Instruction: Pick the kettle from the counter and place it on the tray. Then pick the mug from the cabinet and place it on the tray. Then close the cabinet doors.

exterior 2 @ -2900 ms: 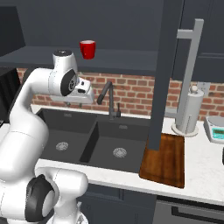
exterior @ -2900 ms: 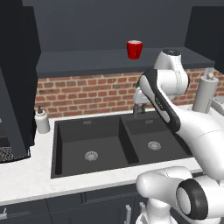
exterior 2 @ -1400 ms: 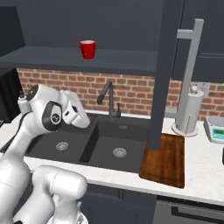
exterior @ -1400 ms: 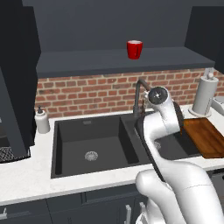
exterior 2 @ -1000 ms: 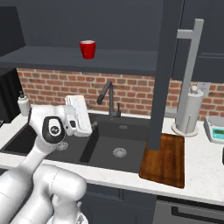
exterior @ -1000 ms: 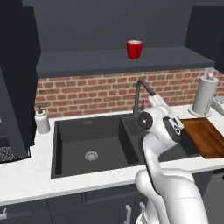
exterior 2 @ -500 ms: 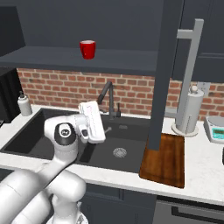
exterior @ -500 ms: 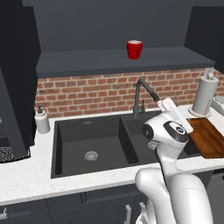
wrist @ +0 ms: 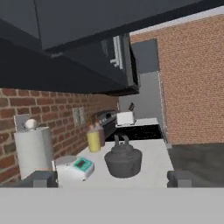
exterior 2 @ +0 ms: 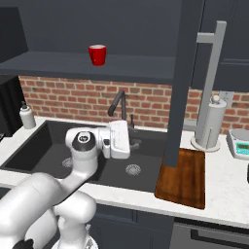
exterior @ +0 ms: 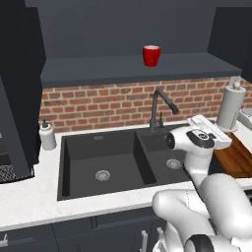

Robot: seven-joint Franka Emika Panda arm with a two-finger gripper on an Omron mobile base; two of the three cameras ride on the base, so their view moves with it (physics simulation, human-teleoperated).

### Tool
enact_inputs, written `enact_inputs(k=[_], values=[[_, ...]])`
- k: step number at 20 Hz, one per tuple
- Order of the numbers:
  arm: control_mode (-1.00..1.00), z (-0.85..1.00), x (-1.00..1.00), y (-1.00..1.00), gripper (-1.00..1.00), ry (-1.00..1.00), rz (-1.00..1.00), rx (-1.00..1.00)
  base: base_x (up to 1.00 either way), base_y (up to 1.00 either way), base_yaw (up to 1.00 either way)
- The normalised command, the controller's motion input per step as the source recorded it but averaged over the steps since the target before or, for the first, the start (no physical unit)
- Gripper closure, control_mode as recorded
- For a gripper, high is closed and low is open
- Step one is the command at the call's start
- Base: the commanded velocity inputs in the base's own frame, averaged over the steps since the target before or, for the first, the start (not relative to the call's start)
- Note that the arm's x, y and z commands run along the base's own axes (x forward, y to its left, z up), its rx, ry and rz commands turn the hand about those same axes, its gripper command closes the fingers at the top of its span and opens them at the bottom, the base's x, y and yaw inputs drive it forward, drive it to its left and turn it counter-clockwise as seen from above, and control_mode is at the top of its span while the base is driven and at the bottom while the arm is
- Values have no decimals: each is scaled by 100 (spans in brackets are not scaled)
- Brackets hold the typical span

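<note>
Arm (exterior: 197, 147) now swung toward kettle (wrist: 123, 160)

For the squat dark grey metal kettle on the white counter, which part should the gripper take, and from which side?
Probably the black arched handle of the squat dark grey metal kettle, taken from above. The kettle stands upright on the white counter, its handle arching over the domed lid with a visible gap beneath for a finger. The rounded body looks too wide and curved to pinch. The gripper is open, facing it.

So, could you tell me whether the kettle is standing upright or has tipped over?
Upright. In the hand view the kettle sits flat on the counter, lid on top and black handle arching above it, beside the kitchen scale.
</note>
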Motion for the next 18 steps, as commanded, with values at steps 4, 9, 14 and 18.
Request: enact_inputs(k=[4,9,14,18], values=[[-100,-13,-4,-28,-100,4,-16,-28,0,0,0],[-100,-32,-8,-22,-100,-29,-10,-13,0,0,0],[-100,-5,0,-42,-100,-9,-14,-3,0,0,0],[-100,12,-11,-43,-100,2,-16,0,0,0,0]])
